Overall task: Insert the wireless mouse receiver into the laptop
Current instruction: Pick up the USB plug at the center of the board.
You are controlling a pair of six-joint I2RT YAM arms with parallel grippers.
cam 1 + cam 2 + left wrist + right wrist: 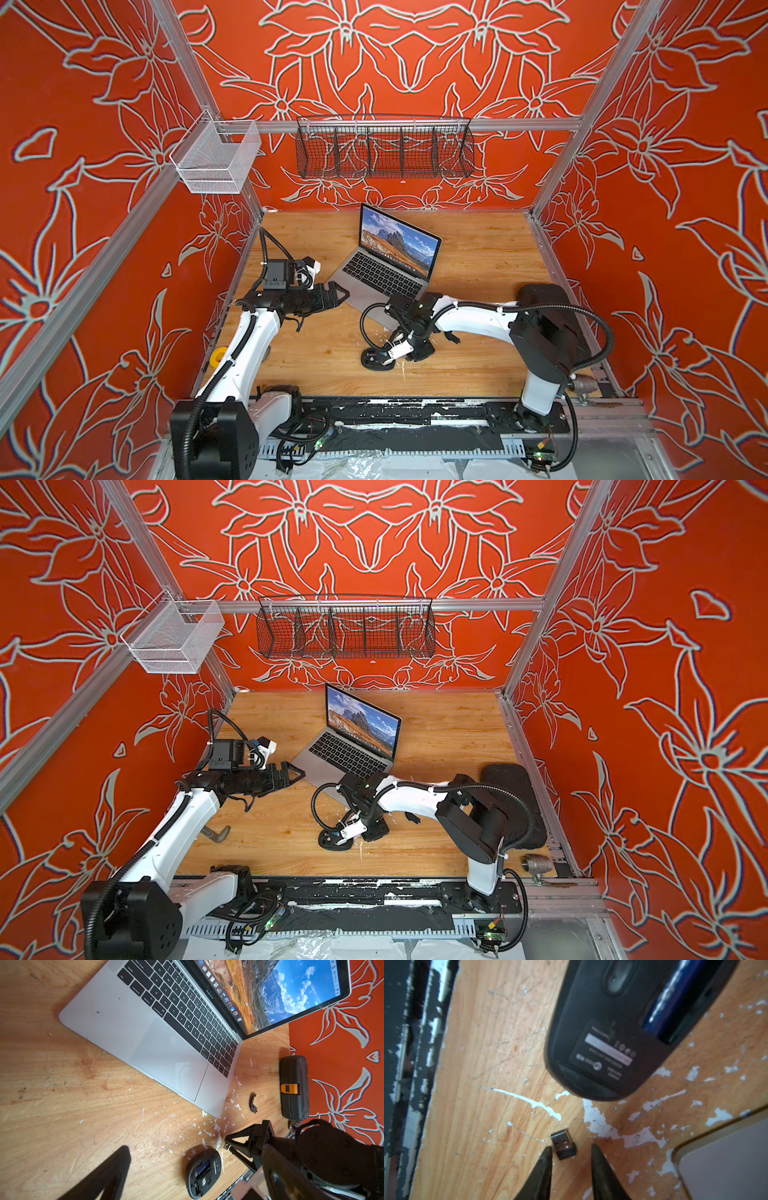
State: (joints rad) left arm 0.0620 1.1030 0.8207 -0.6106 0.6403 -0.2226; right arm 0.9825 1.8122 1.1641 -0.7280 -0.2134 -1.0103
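**Right tool straddling the receiver**

We are finding the wireless mouse receiver lying flat on the tabletop, between the upturned mouse and a front corner of the laptop. The right tool is standing with its fingers apart, one on each side of the stub and nothing clamped. The receiver's long axis is running roughly along those fingers, with the plug end pointing towards the mouse. The left tool is hanging wide apart and empty, so we are judging the right arm nearer.
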